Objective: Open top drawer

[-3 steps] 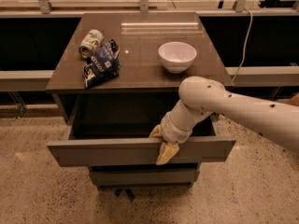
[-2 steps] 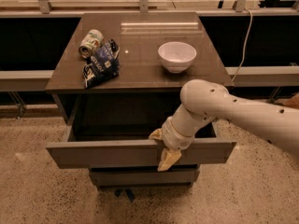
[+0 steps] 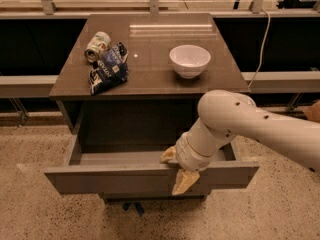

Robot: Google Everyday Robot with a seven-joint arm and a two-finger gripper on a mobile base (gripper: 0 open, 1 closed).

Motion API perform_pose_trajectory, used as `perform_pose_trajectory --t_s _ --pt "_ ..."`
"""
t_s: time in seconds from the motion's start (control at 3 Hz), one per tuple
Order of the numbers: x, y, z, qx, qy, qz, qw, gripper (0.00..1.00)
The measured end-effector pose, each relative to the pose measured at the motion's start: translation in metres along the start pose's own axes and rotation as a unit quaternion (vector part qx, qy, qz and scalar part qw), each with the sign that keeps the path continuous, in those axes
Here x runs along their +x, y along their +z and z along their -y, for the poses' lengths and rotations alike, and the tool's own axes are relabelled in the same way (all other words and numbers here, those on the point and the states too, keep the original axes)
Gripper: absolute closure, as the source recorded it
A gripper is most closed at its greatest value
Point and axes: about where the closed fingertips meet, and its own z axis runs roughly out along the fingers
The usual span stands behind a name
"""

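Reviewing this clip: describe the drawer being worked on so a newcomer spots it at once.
Find the brown cabinet mid-view, carrying a white bowl. Right under its top sits the top drawer, the robot's hand clamped over its front edge. It alone is pulled out, showing a grey box behind a wide, flat, handleless front.

Cabinets: we count one cabinet (image 3: 165, 79), with a glossy brown top.
Drawers: we count two drawers, the top one pulled out of the cabinet.
Bowls: we count one white bowl (image 3: 189, 60) on the top.
Cans: we count one can (image 3: 97, 46), lying on its side.
Bags: we count one blue bag (image 3: 108, 71), just beside the can.
Arms: we count one white arm (image 3: 250, 126).
Grippers: we count one gripper (image 3: 175, 173), at the drawer's front edge.
Fingers: we count two tan fingers (image 3: 184, 181), one each side of the panel, pinching it.
Cables: we count one white cable (image 3: 260, 39), right of the cabinet.
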Motion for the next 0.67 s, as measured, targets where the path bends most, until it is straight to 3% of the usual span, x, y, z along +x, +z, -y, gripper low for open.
perform_pose_trajectory --t_s 0.67 --pt "-0.025 -0.023 -0.037 0.008 -0.029 -0.013 0.9995 0.44"
